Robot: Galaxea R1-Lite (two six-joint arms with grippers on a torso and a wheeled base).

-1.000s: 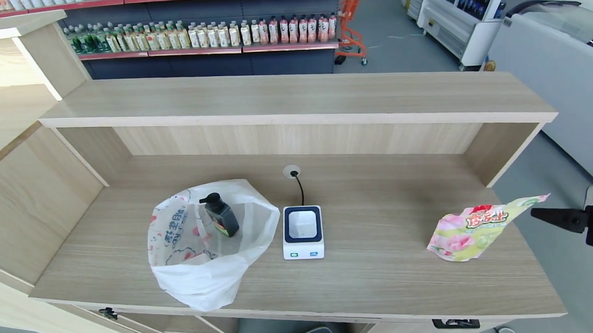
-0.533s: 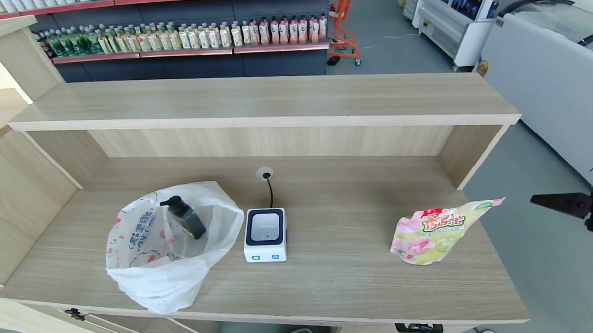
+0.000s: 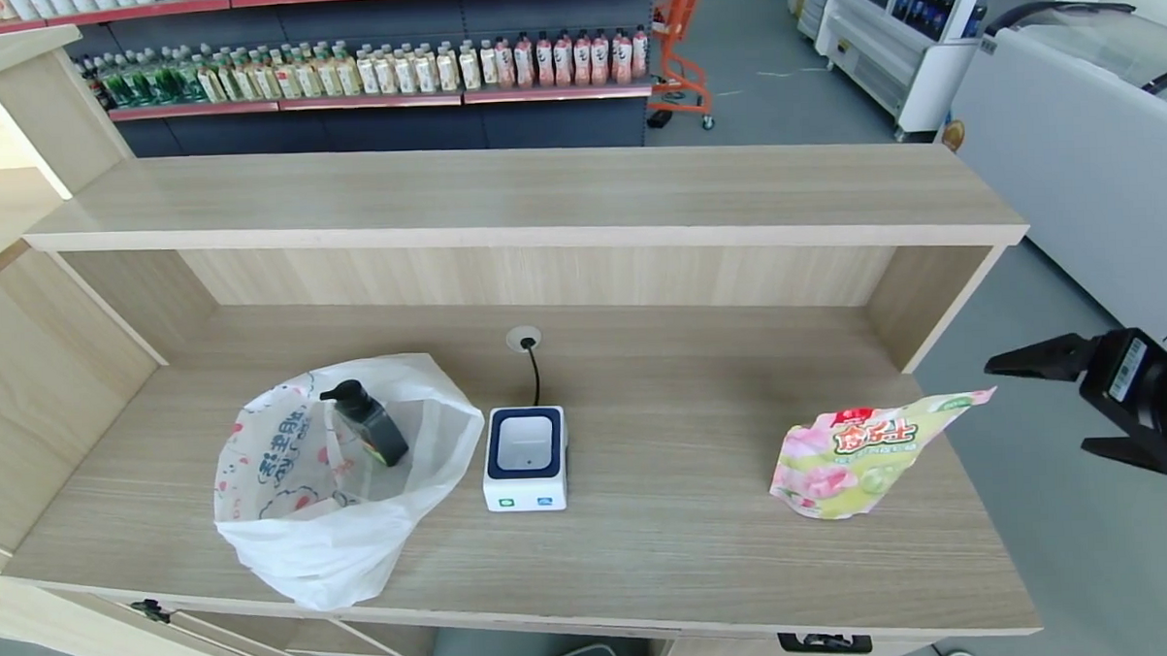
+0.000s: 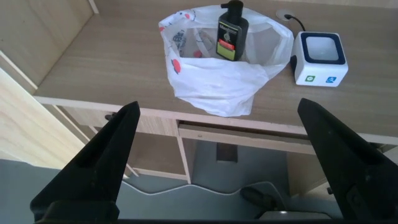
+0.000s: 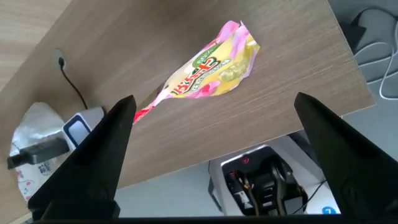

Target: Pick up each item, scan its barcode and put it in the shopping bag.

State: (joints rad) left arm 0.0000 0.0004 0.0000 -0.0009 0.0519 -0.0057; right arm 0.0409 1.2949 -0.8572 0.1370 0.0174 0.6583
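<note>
Checkout counter (image 3: 649, 530) of pale wood-grain laminate, with a raised ledge (image 3: 540, 189) along its far side. Behind it run store shelves of bottled drinks (image 3: 390, 73), an orange cart (image 3: 683, 53) and glass-topped freezers (image 3: 1072, 146) on a grey floor.

The right gripper (image 3: 1035, 404) hangs off the counter's right end, over the floor. Its black, wedge-shaped fingers stand wide apart, holding and touching nothing. The pouch (image 3: 864, 452) lies flat on the counter just inward of this gripper, near the right edge. It is a glossy, soft pink-and-green pack with one corner drawn to a point toward the gripper.

The left gripper (image 4: 217, 106) sits higher than the counter's front edge and outside it. Its fingers are likewise spread wide and empty.

The shopping bag (image 3: 339, 560), thin crumpled white plastic with a printed pattern, lies on the counter straight ahead of the left gripper with its mouth open. A dark pump bottle (image 3: 369, 428) leans inside it.

The scanner (image 3: 525, 456), a white box with a navy-framed window, is beside the bag toward the right gripper. Its black cable (image 3: 534, 373) runs to a round grommet.
</note>
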